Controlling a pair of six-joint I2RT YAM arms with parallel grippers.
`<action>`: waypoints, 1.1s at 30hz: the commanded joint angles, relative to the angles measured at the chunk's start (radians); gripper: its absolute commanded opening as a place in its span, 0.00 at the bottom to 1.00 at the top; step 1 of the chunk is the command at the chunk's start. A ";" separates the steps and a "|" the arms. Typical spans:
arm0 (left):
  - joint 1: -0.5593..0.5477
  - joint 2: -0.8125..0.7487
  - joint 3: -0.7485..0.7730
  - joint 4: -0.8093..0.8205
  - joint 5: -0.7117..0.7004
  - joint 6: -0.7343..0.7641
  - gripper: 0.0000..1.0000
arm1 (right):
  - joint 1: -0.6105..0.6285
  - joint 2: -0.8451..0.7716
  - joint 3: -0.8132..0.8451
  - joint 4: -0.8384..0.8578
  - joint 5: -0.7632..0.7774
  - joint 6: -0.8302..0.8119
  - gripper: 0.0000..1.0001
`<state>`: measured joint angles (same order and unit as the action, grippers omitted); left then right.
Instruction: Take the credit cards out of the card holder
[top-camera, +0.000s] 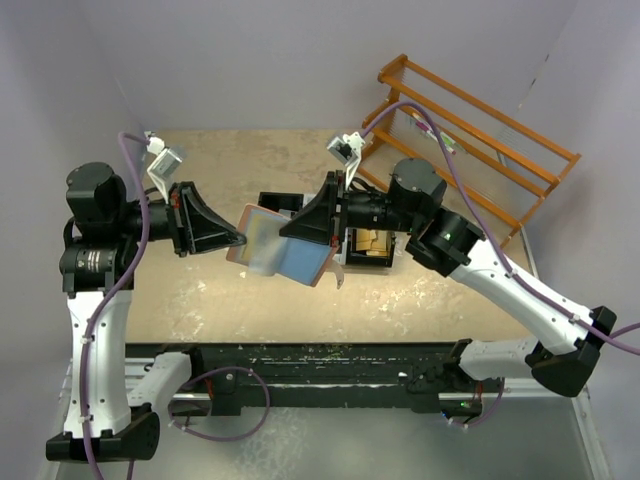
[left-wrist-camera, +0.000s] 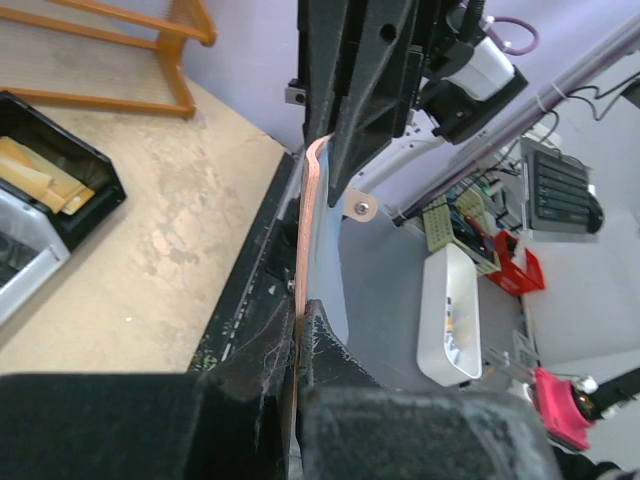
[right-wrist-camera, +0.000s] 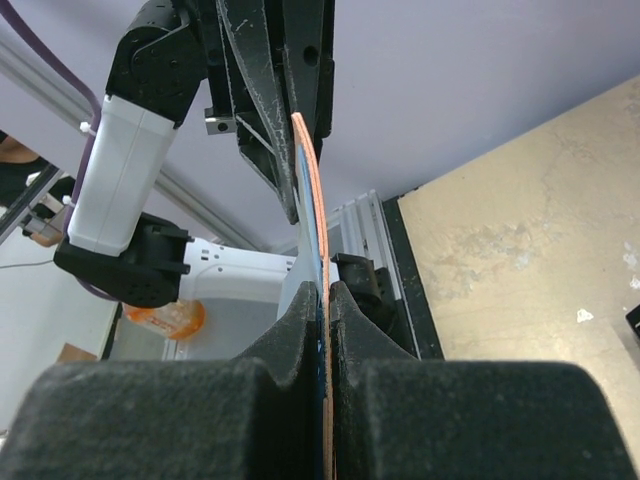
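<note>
Both arms had the wallet (top-camera: 300, 262) up in the air over the table (top-camera: 200, 290), opened out with the blue lining showing. The left gripper (top-camera: 238, 240) was pinched tight on one edge and the right gripper (top-camera: 295, 230) was clamped on the opposite edge. Looked like the hold-it-open step, no cards out yet. Next, I'd guess one side has to let go and pinch a card (top-camera: 262, 248). Count: one wallet, maybe one pale card visible, two black trays (top-camera: 280, 203).

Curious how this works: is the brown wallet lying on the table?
No, the card holder is aloft, pinched between left end effector and right end effector.
</note>
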<state>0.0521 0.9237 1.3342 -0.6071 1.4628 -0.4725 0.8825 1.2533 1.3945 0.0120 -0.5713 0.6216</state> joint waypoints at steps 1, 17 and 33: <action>0.002 -0.011 0.037 -0.064 -0.120 0.106 0.00 | -0.001 -0.025 0.011 0.094 -0.025 0.032 0.01; 0.002 -0.008 0.000 -0.039 -0.016 0.050 0.31 | -0.001 0.003 0.031 0.076 0.012 0.014 0.01; 0.003 -0.015 -0.041 -0.003 0.038 0.032 0.02 | -0.001 0.019 0.041 0.041 0.030 0.021 0.01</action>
<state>0.0521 0.9092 1.2819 -0.6369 1.4403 -0.4515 0.8825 1.2991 1.4029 0.0002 -0.5346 0.6369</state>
